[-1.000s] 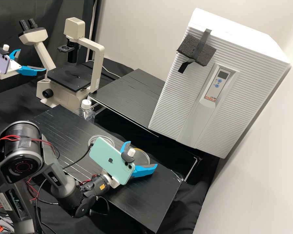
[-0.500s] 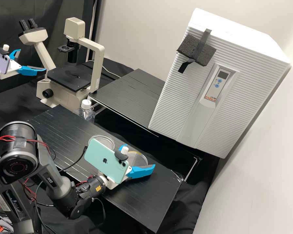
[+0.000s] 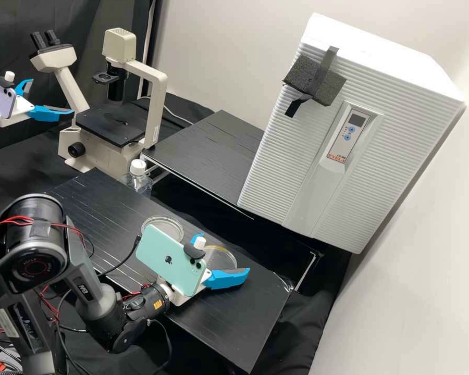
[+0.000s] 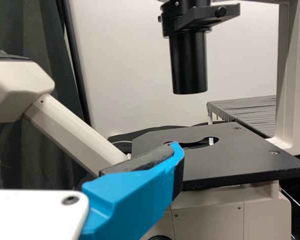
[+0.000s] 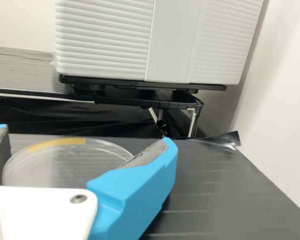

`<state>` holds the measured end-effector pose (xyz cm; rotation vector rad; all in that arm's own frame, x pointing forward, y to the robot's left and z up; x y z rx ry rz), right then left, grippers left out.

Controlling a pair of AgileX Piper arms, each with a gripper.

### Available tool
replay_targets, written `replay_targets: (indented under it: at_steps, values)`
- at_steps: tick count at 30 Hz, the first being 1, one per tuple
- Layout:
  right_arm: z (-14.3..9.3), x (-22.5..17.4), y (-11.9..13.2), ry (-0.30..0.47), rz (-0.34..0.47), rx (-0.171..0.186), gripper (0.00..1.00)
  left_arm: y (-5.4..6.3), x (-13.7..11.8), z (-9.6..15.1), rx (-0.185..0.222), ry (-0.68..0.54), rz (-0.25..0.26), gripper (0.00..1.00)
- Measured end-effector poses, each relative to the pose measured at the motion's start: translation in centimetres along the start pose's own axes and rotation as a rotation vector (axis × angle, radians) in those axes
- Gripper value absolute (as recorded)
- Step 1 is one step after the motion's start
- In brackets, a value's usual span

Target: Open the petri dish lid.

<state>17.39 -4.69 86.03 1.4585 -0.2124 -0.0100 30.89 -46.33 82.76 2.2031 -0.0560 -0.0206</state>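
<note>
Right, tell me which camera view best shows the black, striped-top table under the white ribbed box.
The high view: it looks down on the table, showing the widest stretch of its top. The left wrist view shows a corner behind the cream microscope; the right wrist view, a slice of top beside the box.

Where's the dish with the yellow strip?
In the high view, the dish lies on the bench, right of the other dish; in the right wrist view, it shows between the fingers of the right claw.
</note>
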Motion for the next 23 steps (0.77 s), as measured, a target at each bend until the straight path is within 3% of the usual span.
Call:
replay_targets:
  at_steps: [7, 11, 14, 18, 23]
  values:
    - [0.0, 0.1, 0.0, -0.007, 0.010, 0.008, 1.00, 0.0, 0.0, 0.0, 0.000, 0.000, 0.000, 1.00]
    - [-0.3, 0.0, 0.1, 0.004, 0.012, 0.033, 1.00, 0.0, 0.0, 0.0, 0.000, 0.000, 0.000, 1.00]
    - [-0.8, -0.2, 0.4, 0.008, 0.047, 0.083, 1.00, 0.0, 0.0, 0.0, 0.000, 0.000, 0.000, 1.00]
    - [-1.2, -0.5, 0.9, 0.018, 0.099, 0.183, 1.00, 0.0, 0.0, 0.0, 0.000, 0.000, 0.000, 1.00]
    - [-1.5, -0.7, 1.2, 0.036, 0.111, 0.264, 1.00, 0.0, 0.0, 0.0, 0.000, 0.000, 0.000, 1.00]
